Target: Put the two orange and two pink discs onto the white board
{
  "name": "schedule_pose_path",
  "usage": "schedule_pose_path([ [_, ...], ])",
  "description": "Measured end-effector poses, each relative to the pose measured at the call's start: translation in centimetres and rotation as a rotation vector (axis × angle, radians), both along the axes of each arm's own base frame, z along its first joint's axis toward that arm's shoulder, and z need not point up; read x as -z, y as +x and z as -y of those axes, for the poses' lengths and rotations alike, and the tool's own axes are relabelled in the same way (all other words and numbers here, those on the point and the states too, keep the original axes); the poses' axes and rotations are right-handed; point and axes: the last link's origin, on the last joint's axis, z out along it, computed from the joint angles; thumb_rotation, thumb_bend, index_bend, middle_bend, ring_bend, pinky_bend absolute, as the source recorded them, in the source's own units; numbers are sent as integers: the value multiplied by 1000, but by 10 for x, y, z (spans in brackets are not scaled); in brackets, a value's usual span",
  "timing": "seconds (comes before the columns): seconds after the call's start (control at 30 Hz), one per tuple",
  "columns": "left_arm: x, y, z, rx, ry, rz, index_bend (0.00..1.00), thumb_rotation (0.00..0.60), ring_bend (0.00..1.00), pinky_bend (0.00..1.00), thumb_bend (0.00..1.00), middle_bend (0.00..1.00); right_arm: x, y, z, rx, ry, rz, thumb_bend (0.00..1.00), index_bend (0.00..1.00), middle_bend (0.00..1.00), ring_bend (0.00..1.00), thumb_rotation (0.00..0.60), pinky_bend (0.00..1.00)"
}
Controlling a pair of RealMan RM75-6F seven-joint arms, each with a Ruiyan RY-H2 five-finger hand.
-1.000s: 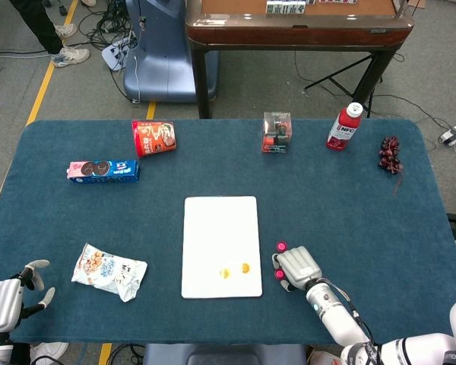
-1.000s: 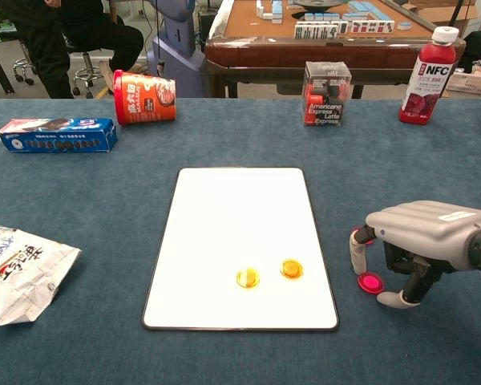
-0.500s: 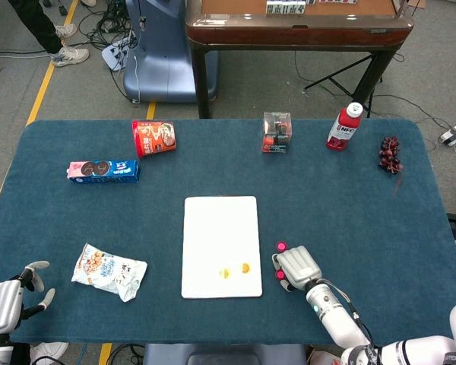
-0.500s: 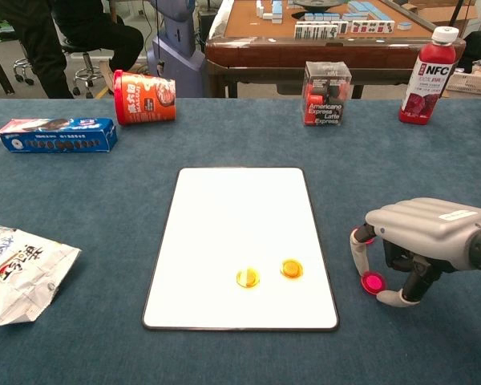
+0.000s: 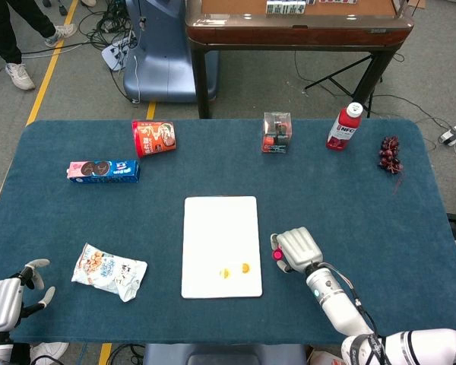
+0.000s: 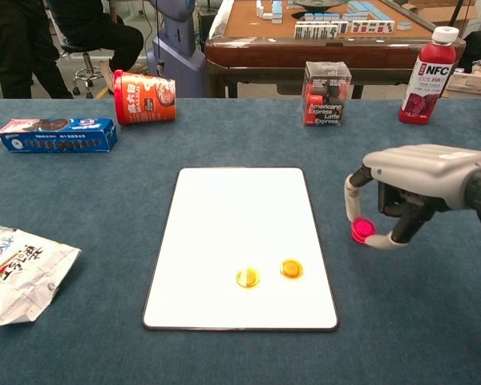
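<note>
Chest view shows the right hand [image 6: 401,200] pinching one pink disc [image 6: 361,231] above the cloth, right of the white board [image 6: 239,216]; next it should carry it leftward over the board, near the two orange discs [image 6: 268,273].

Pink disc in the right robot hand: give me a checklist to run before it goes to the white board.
1. Grip: the right robot hand pinches a pink disc between fingertips, lifted off the cloth. Ok.
2. Landing spot: the white board has bare surface above the two orange discs. Ok.
3. Path: nothing lies between hand and board edge. Ok.
4. Second pink disc: no second one visible in either view; possibly hidden by the hand. Cannot tell.
5. Left robot hand: open at the table's near corner, clear of the board. Ok.
</note>
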Motion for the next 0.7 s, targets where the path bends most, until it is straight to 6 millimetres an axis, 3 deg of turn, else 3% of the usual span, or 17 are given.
schedule_pose_path([
  [0.7, -2, 1, 1, 9, -2, 1, 386, 600, 565, 753, 309, 621, 32, 73, 84, 27, -9, 43, 284, 515, 1000, 1000, 600, 1000],
])
